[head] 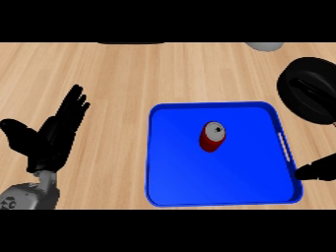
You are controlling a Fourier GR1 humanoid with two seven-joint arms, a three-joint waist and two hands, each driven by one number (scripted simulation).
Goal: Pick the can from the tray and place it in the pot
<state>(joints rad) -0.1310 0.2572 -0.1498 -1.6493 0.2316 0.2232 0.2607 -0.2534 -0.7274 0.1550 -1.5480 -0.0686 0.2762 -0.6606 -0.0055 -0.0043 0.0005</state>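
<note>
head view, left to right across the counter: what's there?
Left hand, open with fingers up → blue tray with the red can on it → right hand at the tray's right edge. The black pot overlaps, so unordered.

Counter (163,74): light wood with fine lengthwise grain, matt. Tray (192,182), centre right: saturated blue, smooth, plastic-looking, slight sheen along the raised rim. Can (213,136) on the tray: red body, pale metallic lid, glossy. Pot (312,98), upper right: black, smooth, soft highlights. Left hand (50,135), at left: matt black above a grey, hard-looking forearm.
</note>
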